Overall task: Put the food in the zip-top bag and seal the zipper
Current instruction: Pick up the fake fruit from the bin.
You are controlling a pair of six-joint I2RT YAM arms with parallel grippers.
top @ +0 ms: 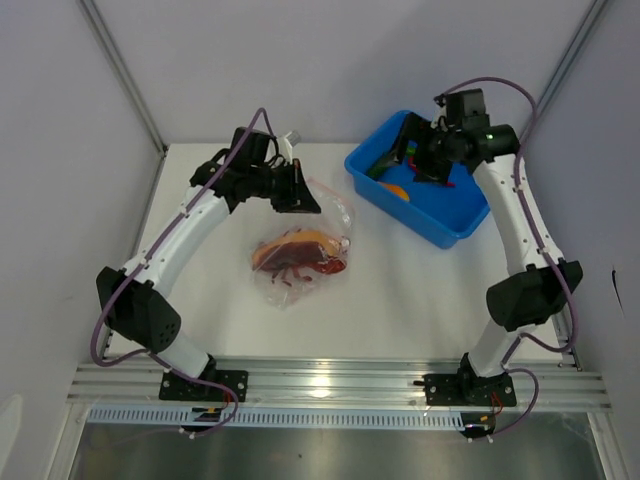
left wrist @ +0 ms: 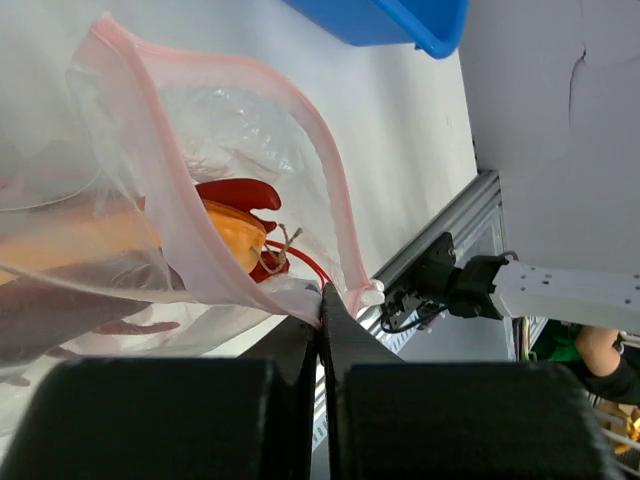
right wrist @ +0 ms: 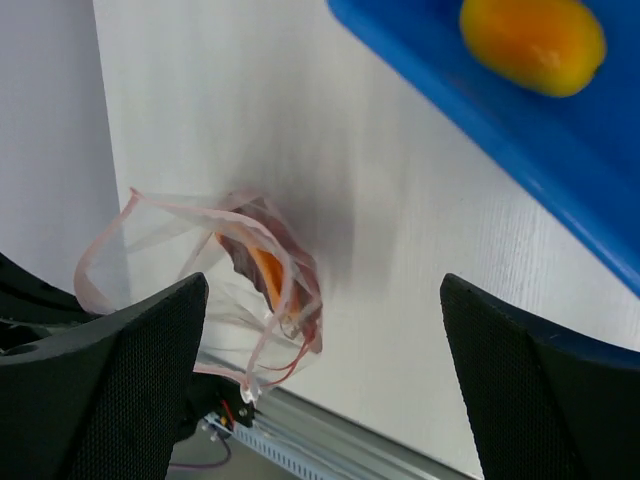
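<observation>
loading step | zip-top bag (left wrist: pixel 230 130) was pinched at zipper (left wrist: pixel 330 170) by left claw (left wrist: pixel 322 305) | right claw (right wrist: pixel 325 290) was spread empty over blue bin (right wrist: pixel 470 100) | next: yellow fruit (right wrist: pixel 533 40) likely needs grabbing

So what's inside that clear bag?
Inside the zip-top bag I can see a red lobster, a yellow-orange piece and a dark red piece. Crinkled plastic blurs the rest, so I can't count everything.
</observation>
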